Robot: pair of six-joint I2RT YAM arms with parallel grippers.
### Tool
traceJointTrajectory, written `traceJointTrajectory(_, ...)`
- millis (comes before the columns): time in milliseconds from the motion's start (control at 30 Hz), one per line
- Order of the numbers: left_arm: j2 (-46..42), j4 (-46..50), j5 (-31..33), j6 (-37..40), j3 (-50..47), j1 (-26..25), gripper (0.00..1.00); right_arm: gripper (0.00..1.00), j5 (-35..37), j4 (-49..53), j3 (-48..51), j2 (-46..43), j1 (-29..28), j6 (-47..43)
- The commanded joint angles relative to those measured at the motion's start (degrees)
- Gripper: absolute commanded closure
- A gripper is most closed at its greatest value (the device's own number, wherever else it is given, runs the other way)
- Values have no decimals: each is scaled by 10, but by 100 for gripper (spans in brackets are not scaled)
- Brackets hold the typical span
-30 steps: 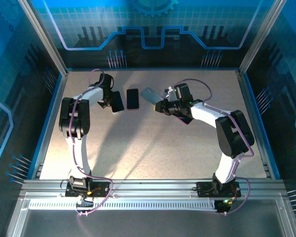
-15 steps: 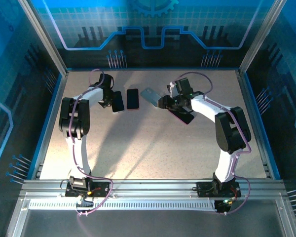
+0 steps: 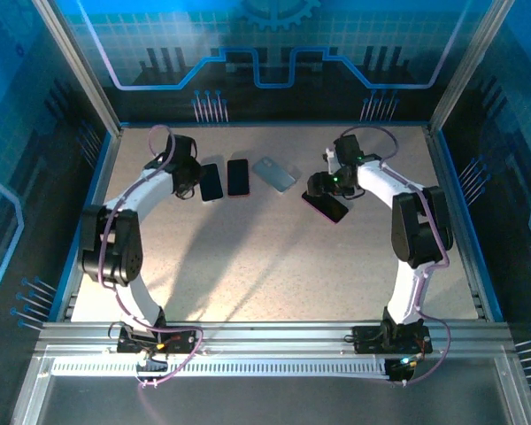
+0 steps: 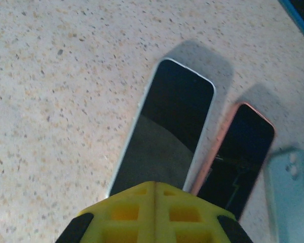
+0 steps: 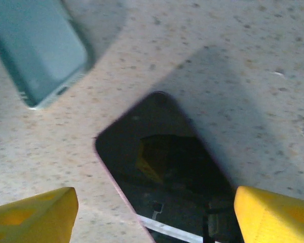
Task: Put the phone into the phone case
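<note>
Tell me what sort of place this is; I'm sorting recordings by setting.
Likely a lab robot work cell, not a home: a speckled beige tabletop fenced by an aluminium-profile frame and blue printed wall panels, with a white left arm and white right arm bolted at its near edge.

table [image 3: 248, 266], speckled | silver-edged phone [image 3: 211, 181] | pink-edged phone [image 3: 238, 177] | teal case [image 3: 274, 173] | dark phone [image 3: 327, 207], rim perhaps maroon

Nothing legible anywhere: no words, brands or numbers. The pale-edged phone [image 4: 164, 136], the pink-edged phone [image 4: 238, 157] and the third phone [image 5: 167, 172] show dark, blank screens. The teal phone case [image 3: 274, 173] is plain, and the blue back wall [image 3: 274, 53] carries only line patterns and a gear outline.
</note>
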State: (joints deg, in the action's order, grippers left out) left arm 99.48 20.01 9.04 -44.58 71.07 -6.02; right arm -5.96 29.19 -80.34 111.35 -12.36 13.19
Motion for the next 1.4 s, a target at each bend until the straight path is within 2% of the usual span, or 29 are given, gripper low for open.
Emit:
traceJointTrajectory(0,-30,10,-22,12,-34,-22,100,18,-4,24,-15,24,18,-16)
traceJointTrajectory(233,-81,27,-24,8,-97,-82,100,17,-12,24,-47,71,24,-20)
traceJointTrajectory(467,-123,-8,-29,-44,-171,-129,100,17,-62,27,-41,81,19,-12)
traceJointTrajectory(767,-143,-8,-33,-56,-183,-144,100,16,-64,32,19,46,-21,10)
traceJointTrajectory(867,-147,-8,-34,-56,-184,-145,100,16,-46,33,41,25,-42,21)
traceJointTrajectory(1067,-150,-10,-35,-56,-189,-148,100,15,45,43,64,-4,-92,31)
traceJointTrajectory(1167,-153,-13,-36,-59,-195,-149,100,14,87,54,59,-1,-110,19)
traceJointTrajectory(1367,-151,-10,-39,-52,-197,-152,100,13,121,66,45,20,-130,12)
